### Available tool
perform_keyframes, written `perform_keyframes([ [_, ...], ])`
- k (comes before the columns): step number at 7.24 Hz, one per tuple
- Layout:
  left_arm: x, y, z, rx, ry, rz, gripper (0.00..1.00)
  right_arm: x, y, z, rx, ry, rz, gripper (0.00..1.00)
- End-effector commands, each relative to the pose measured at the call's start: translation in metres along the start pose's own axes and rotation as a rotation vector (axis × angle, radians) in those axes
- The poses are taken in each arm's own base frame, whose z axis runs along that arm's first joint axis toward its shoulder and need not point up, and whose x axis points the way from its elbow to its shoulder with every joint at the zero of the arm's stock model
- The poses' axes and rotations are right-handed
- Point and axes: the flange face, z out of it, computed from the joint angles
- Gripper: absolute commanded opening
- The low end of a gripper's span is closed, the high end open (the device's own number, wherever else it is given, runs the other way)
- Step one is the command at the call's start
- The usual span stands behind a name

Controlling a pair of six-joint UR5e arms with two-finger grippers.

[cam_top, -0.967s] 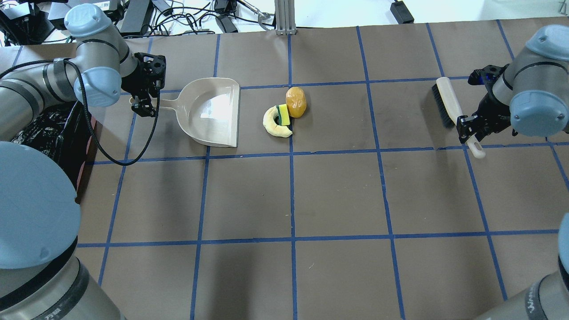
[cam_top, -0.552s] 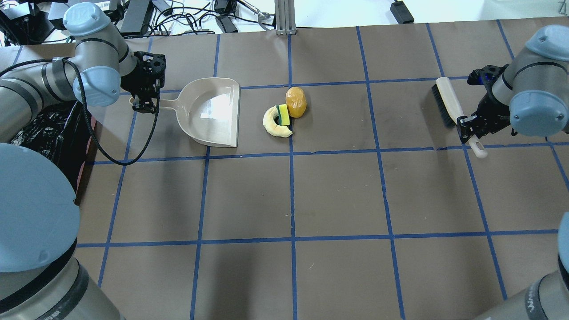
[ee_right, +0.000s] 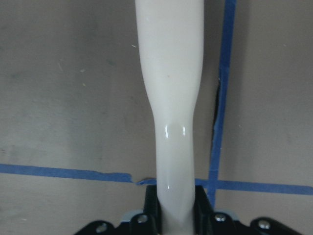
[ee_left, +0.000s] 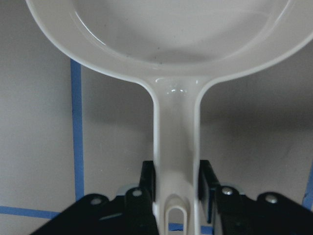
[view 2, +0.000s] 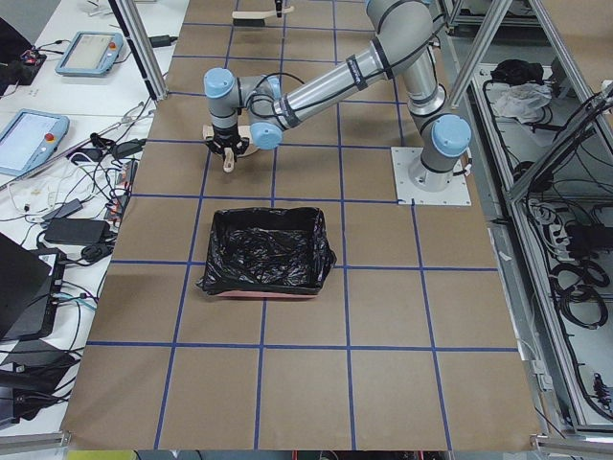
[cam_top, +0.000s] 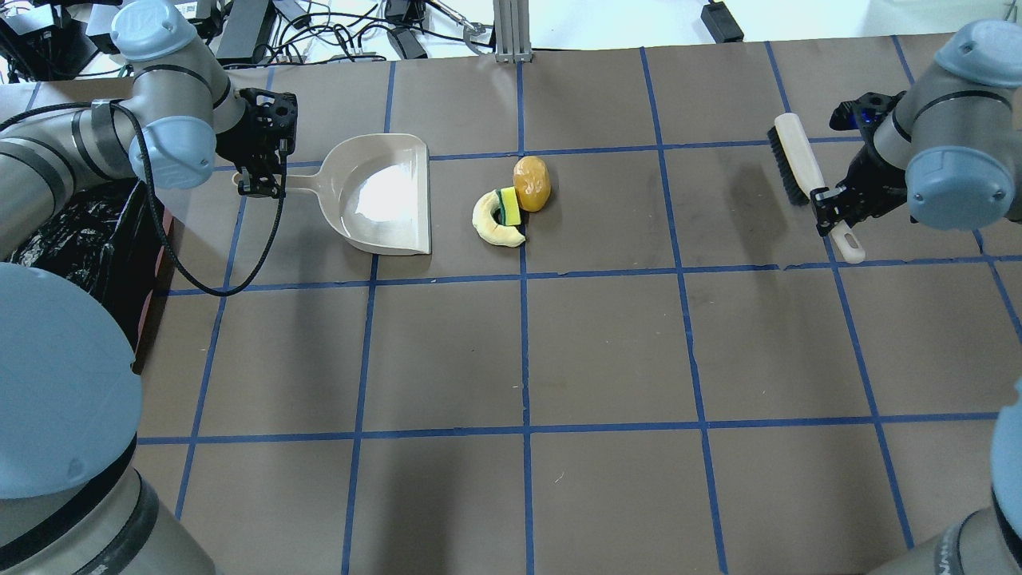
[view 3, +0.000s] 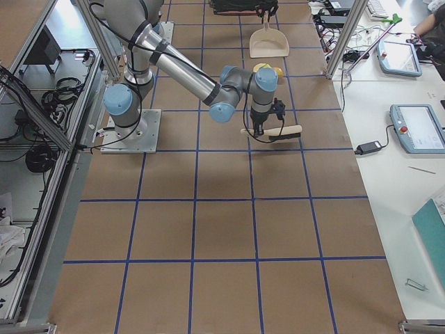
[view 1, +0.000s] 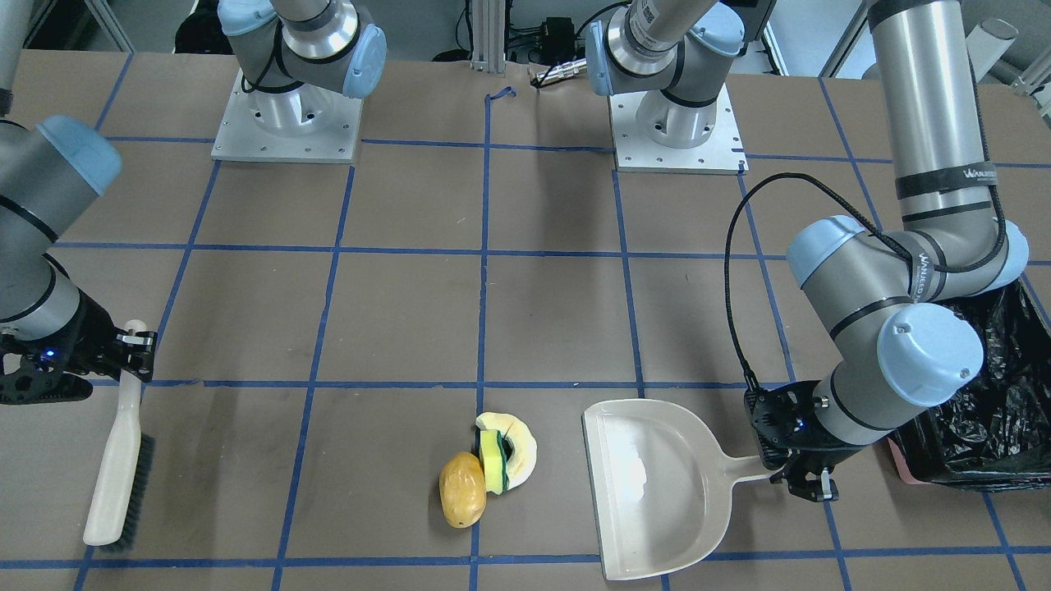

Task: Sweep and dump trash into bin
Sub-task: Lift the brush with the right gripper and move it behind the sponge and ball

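Observation:
The trash lies mid-table: a golden-brown lump (cam_top: 531, 183), a yellow-green sponge (cam_top: 509, 207) and a pale ring slice (cam_top: 489, 226), touching one another. My left gripper (cam_top: 259, 185) is shut on the handle of the beige dustpan (cam_top: 383, 196), whose open edge faces the trash a short gap away. The wrist view shows the fingers (ee_left: 146, 178) clamping the handle. My right gripper (cam_top: 830, 212) is shut on the handle of a white brush (cam_top: 790, 164), far right of the trash. The black-lined bin (view 1: 993, 394) stands behind the left arm.
The brown paper table (cam_top: 607, 351) carries a blue tape grid. Cables and power bricks (cam_top: 319, 32) lie beyond the far edge. The two arm bases (view 1: 283, 123) stand on the robot's side. The bin also shows in the exterior left view (view 2: 268, 251).
The left gripper has closed on the handle of the dustpan. The right gripper has moved the brush toward the far edge. The trash has not moved.

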Motion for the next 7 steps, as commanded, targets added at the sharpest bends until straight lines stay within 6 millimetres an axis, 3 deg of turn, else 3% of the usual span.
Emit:
perform_keyframes([
  [1, 0.0, -0.002, -0.006, 0.0, -0.01, 0.014, 0.12, -0.059, 0.0, -0.025, 0.002, -0.01, 0.068, 0.0],
  [2, 0.004, -0.006, -0.014, -0.008, -0.015, 0.073, 0.08, -0.088, 0.0, -0.032, 0.013, -0.009, 0.107, 0.0],
  [4, 0.006, -0.003, -0.006, -0.001, 0.001, 0.112, 0.07, -0.156, 0.003, -0.033, 0.013, -0.009, 0.144, 0.0],
  [7, 0.006, -0.008, 0.003, 0.004, 0.017, 0.1, 0.07, -0.21, 0.008, -0.03, 0.013, -0.102, 0.174, 0.0],
])
